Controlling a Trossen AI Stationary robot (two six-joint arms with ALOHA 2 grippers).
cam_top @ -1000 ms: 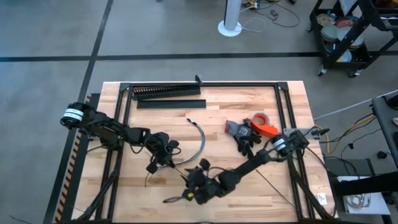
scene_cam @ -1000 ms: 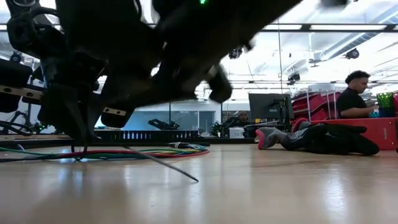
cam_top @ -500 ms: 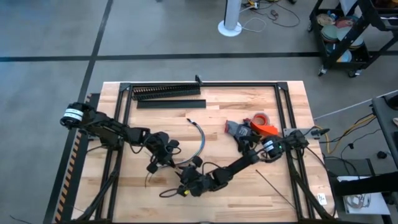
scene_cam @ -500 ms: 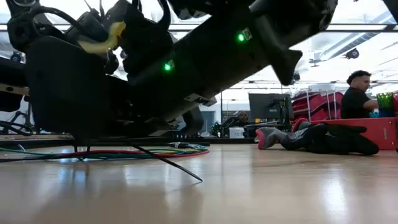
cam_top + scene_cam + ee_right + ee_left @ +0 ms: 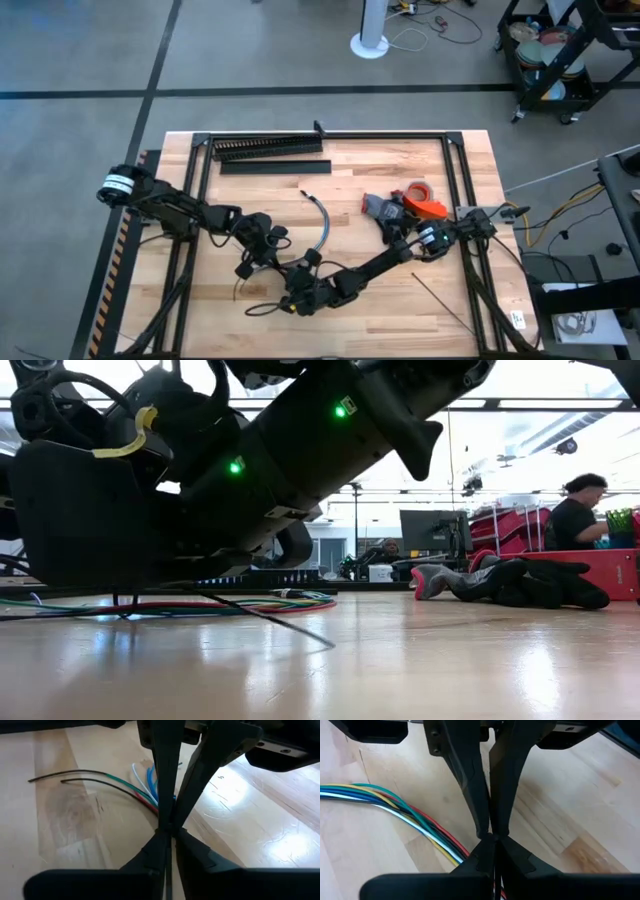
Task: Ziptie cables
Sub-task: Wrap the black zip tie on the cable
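The cables [image 5: 322,222] arc down the table's middle as a thin pale bundle; in the wrist views they show as coloured wires [image 5: 395,805] with dark ends [image 5: 45,776]. My left gripper [image 5: 262,262] is shut at the bundle left of centre. My right gripper [image 5: 292,300] is shut on a thin black ziptie near the front, close by the left gripper. The wires' dark free ends [image 5: 252,308] curl on the wood left of it. One ziptie [image 5: 440,301] lies flat on the wood at the front right, apart from both grippers. My left gripper [image 5: 490,837] comes down on the bundle where the coloured wires [image 5: 455,851] run in behind its shut fingers; the fingers hide the place of contact. The wires lie flat on the table here [image 5: 150,605]. My right gripper [image 5: 167,827] is shut on the ziptie close by the wires' dark ends, which fan out on the wood past the fingers. The fingers point down at a slant and cover the contact itself.
A long black comb-toothed duct [image 5: 268,148] and its flat cover [image 5: 275,167] lie along the far edge. Dark gloves [image 5: 392,222], an orange tape roll [image 5: 420,190] and an orange tool [image 5: 428,208] sit right of centre. A person sits beyond the table [image 5: 572,520].
My right gripper has gone toward the table's left edge and a little toward the far edge, staying shut. The wires' dark free ends have stayed about where they were.
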